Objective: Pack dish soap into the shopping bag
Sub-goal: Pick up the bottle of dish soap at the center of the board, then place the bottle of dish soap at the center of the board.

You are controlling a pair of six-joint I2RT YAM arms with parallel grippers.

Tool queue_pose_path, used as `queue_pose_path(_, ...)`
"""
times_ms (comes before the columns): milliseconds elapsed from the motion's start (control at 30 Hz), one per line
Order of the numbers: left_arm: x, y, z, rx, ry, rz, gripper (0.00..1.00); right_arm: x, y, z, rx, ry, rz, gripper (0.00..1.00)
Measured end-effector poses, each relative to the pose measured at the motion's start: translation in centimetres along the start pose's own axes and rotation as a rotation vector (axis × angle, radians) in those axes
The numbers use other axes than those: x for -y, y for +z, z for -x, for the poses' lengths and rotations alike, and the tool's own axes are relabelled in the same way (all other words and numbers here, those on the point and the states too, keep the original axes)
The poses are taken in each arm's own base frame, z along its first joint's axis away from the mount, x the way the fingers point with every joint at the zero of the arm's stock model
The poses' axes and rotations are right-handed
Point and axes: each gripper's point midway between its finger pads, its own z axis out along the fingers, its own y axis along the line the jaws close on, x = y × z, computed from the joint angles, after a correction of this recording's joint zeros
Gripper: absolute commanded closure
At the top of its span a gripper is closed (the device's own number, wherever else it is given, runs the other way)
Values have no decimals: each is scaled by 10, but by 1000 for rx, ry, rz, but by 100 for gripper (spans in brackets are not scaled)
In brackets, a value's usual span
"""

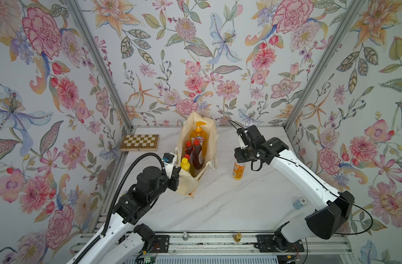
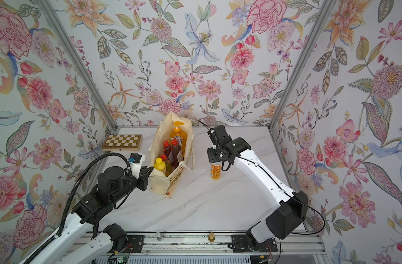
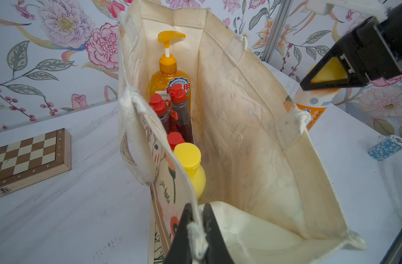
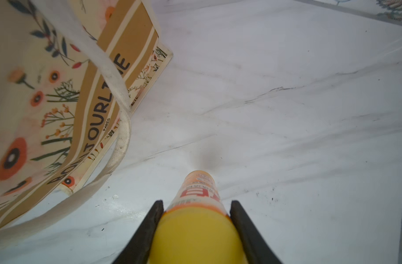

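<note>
Both top views hang high over the near edge of the table, looking down toward the back wall, sharing the whole scene. The left wrist camera peers closely into the shopping bag; the right wrist camera looks straight down on the yellow-capped bottle, the bag's printed side alongside.

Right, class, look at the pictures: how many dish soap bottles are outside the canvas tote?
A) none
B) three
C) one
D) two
C: only one orange yellow-capped bottle is outside the shopping bag, with the right gripper closed on its cap end. The other five bottles sit inside the bag.
</note>
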Motion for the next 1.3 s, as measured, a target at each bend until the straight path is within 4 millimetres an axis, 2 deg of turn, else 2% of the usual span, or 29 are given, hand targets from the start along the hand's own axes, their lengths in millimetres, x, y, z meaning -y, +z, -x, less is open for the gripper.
queue_pose_path(133,-1,1,0,2,-3,9,100,1,17,-14,5,26,0,100)
queue_pose_path(333,-2,2,2,6,-11,15,100,1,36,-21,39,51,-2,98)
queue_pose_path(467,-2,3,3,8,-12,15,100,4,34,-20,76,76,-2,94)
queue_pose_path(567,-2,3,3,8,-12,15,100,5,35,-22,79,85,-5,85)
queue_pose_path(733,-2,3,3,8,-12,15,100,4,36,-20,91,105,1,55)
queue_pose_path(900,-2,3,3,8,-12,15,100,4,29,-16,114,121,11,36)
queue_pose_path(1033,-2,3,2,9,-12,15,100,2,17,-8,155,134,27,25)
queue_pose_path(1167,-2,4,2,10,-12,14,100,-2,7,0,177,141,34,19)
queue_pose_path(1300,-2,4,2,12,-12,14,100,-12,-18,15,209,157,43,18)
